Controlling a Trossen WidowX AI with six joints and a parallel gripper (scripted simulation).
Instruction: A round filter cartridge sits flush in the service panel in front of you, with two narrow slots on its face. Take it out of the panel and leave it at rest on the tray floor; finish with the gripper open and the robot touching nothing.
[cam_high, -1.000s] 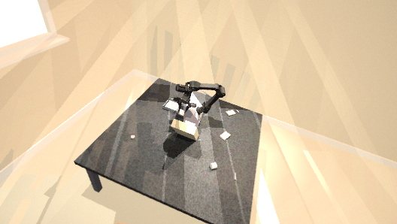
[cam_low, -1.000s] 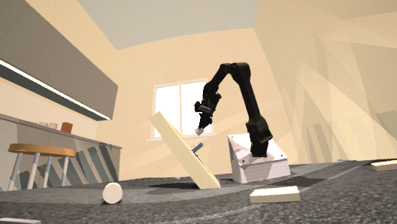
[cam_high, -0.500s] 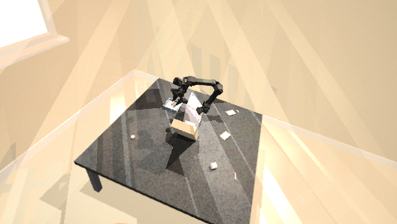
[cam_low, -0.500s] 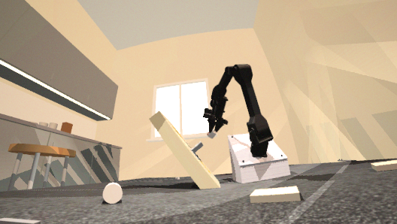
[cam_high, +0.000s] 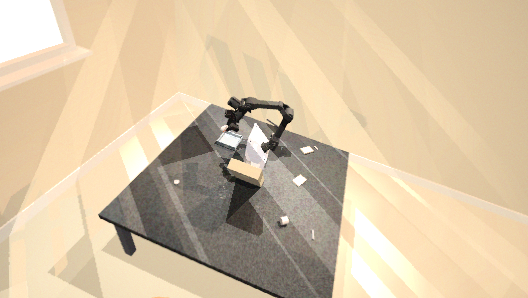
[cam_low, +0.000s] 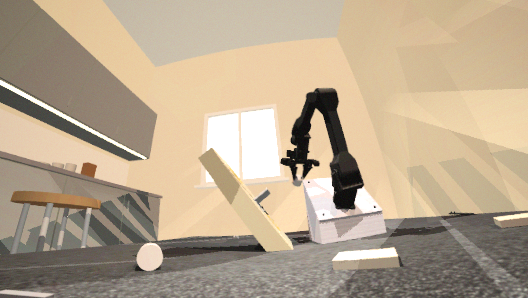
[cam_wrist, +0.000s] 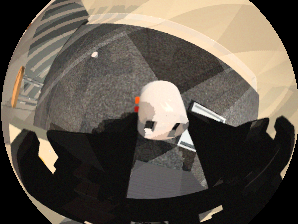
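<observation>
The round filter cartridge (cam_high: 224, 128) (cam_low: 297, 182) (cam_wrist: 162, 102) is pale pinkish white, out of the panel, with two dark slots on its near end in the wrist view. My gripper (cam_low: 301, 176) (cam_wrist: 162, 115) is shut on it and holds it in the air. The tray (cam_high: 229, 141) (cam_wrist: 208, 112) is light with a pale rim; in the top view the cartridge shows by its upper left edge, and in the wrist view the tray is partly hidden behind the cartridge and a finger. The service panel (cam_high: 245, 170) (cam_low: 240, 200) is a leaning cream slab; its face is mostly hidden.
A grey part (cam_low: 262, 195) sticks out from the panel's face. A white sloped box (cam_high: 255, 150) (cam_low: 322, 200) stands under the arm, right of the tray in the top view. A white cylinder (cam_high: 284, 220) (cam_low: 149, 257) and a flat cream block (cam_high: 299, 180) (cam_low: 366, 258) lie on the table.
</observation>
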